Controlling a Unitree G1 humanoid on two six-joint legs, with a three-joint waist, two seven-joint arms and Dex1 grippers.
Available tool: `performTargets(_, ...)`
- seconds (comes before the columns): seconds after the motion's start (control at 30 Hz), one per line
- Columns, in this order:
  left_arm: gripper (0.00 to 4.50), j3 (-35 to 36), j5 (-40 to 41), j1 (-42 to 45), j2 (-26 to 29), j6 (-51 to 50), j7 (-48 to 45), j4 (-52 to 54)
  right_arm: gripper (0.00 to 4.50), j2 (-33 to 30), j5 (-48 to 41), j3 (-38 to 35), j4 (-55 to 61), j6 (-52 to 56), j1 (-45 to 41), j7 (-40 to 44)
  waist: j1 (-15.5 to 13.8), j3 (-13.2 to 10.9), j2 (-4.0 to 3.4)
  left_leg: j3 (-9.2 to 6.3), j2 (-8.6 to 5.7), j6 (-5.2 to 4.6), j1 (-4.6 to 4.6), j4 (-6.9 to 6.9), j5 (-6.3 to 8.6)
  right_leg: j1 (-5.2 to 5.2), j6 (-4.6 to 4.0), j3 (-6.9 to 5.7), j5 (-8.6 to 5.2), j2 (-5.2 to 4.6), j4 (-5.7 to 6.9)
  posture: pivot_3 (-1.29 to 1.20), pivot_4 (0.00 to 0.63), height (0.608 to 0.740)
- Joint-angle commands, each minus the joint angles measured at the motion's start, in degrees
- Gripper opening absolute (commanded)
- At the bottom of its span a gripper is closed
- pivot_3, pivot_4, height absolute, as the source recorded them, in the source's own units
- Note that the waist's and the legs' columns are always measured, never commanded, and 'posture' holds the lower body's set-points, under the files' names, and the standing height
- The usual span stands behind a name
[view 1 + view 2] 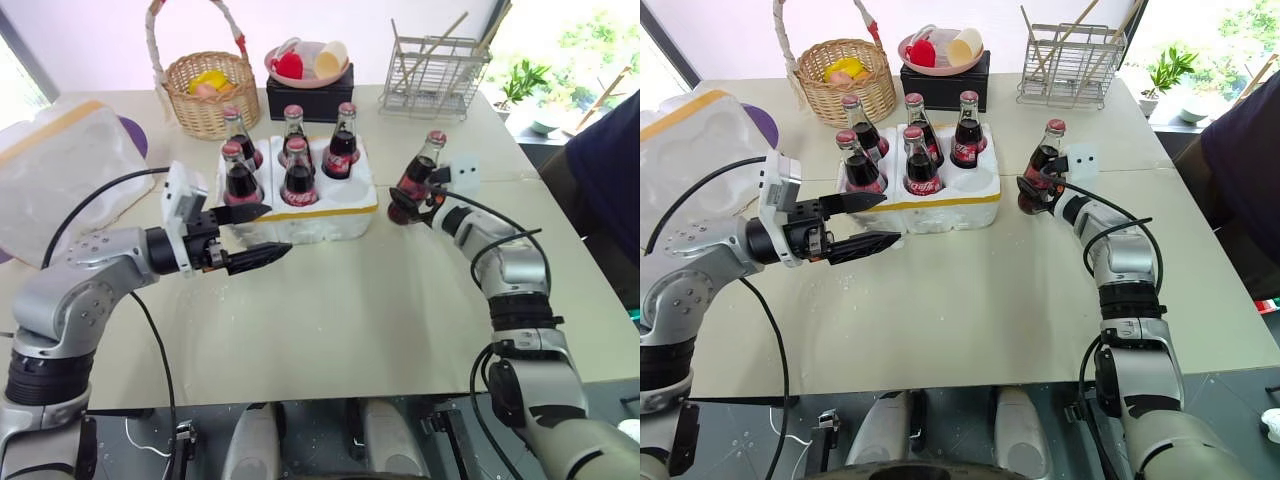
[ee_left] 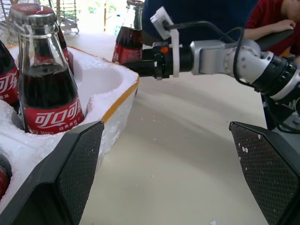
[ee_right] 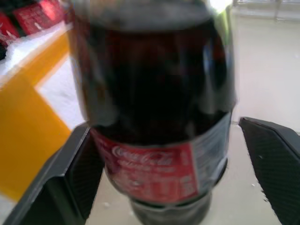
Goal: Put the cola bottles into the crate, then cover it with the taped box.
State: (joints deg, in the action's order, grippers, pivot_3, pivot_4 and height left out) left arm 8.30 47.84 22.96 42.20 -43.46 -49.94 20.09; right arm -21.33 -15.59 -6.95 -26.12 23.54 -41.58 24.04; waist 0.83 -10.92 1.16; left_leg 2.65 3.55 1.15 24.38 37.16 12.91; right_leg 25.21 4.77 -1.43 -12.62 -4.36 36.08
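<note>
The crate (image 1: pixel 330 222), a low white styrofoam block with a yellow band, sits mid-table with several cola bottles (image 1: pixel 299 172) standing in its wells. Its front right well (image 1: pixel 346 196) is empty. One more cola bottle (image 1: pixel 420 172) stands on the table just right of the crate. My right gripper (image 1: pixel 405 206) is open around its lower body, and the right wrist view shows a gap at one finger (image 3: pixel 274 159). My left gripper (image 1: pixel 276 230) hangs open and empty in front of the crate's front left corner. The taped box (image 1: pixel 60 170) lies at the far left.
A wicker basket (image 1: pixel 210 95), a black box with a pink plate (image 1: pixel 310 92) and a wire rack (image 1: pixel 435 75) line the back of the table. A person in dark blue (image 1: pixel 610 180) is at the right edge. Bare tabletop (image 1: pixel 340 310) lies in front of the crate.
</note>
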Motion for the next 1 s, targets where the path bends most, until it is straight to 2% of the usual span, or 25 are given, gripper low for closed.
performTargets(0.03, 4.5, 2.4, 1.2, -0.1, 0.6, 0.0, 0.7, 2.5, 4.21, 0.1, 1.1, -1.3, -4.7, -5.6, -3.4, 0.0, 0.0, 0.0, 0.0, 0.0, 0.0, 0.0, 0.0, 0.0, 0.0, 0.0, 0.0, 0.0, 0.0, 0.0, 0.0, 0.0, 0.15, 0.74)
performTargets(0.17, 4.5, 2.9, 1.6, -0.4, 0.8, -0.3, 1.2, 2.9, 2.81, 0.9, -0.9, -2.1, -2.4, -7.9, -3.7, 2.4, 0.0, 0.0, -0.02, 0.0, 0.0, 0.0, 0.02, 0.02, 0.0, -0.01, 0.01, 0.0, 0.0, 0.0, 0.0, 0.0, 0.15, 0.74)
performTargets(0.4, 4.5, 4.8, 2.4, -2.2, 1.3, -0.8, 2.5, 4.2, 2.85, 0.9, -9.6, -2.2, 17.0, -0.5, -1.7, 9.0, 0.3, -0.2, -0.29, 0.01, 0.01, 0.0, 0.04, -0.07, 0.0, 0.11, 0.01, 0.0, 0.01, 0.0, 0.04, 0.0, 0.15, 0.74)
performTargets(0.57, 4.5, 5.8, 2.9, -3.1, 1.2, -0.9, 3.5, 4.8, 2.85, 2.1, -14.4, 0.0, 26.3, 5.4, -5.3, 11.6, 0.5, -0.2, -0.29, 0.01, 0.05, 0.0, 0.04, -0.08, 0.0, 0.14, 0.01, 0.0, 0.01, 0.05, 0.03, 0.0, 0.15, 0.74)
performTargets(0.67, 4.5, 5.8, 2.9, -3.1, 1.0, -0.9, 3.7, 5.0, 2.85, 2.3, -13.1, 2.9, 25.9, 7.3, -7.4, 12.5, 0.6, -0.2, -0.29, 0.03, 0.09, 0.0, 0.02, -0.08, 0.0, 0.15, 0.0, 0.03, 0.01, 0.11, 0.05, 0.0, 0.15, 0.74)
performTargets(1.0, 4.5, 6.8, 3.5, -4.1, 1.3, -0.7, 4.9, 5.9, 2.85, 3.0, -4.2, 10.3, 18.3, 1.9, -6.8, 13.1, -0.2, -0.2, -0.25, 0.02, 0.09, 0.01, 0.13, 0.04, 0.0, 0.11, -0.01, 0.02, 0.01, 0.1, -0.02, 0.0, 0.15, 0.74)
